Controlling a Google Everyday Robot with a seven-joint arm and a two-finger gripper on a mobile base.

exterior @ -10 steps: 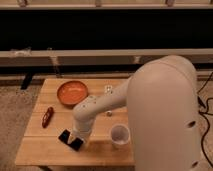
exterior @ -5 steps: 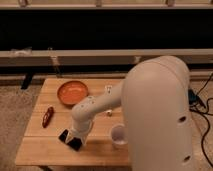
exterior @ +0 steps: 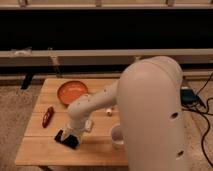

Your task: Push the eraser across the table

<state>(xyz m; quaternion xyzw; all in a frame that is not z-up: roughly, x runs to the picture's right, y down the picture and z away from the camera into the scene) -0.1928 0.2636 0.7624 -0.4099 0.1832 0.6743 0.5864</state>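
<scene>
Black eraser lies under the pincer on the table.

**Item count: worktop and arm**

One light wooden plank worktop.

On it, five loose items, one of each kind:
- one flat black rectangular eraser;
- one round orange shallow bowl;
- one slim red object;
- one small pale rounded block;
- one pale cup, partly behind the arm.

One white robot arm, bearing one gripper, which sits low over the eraser at the front left of the worktop.
</scene>
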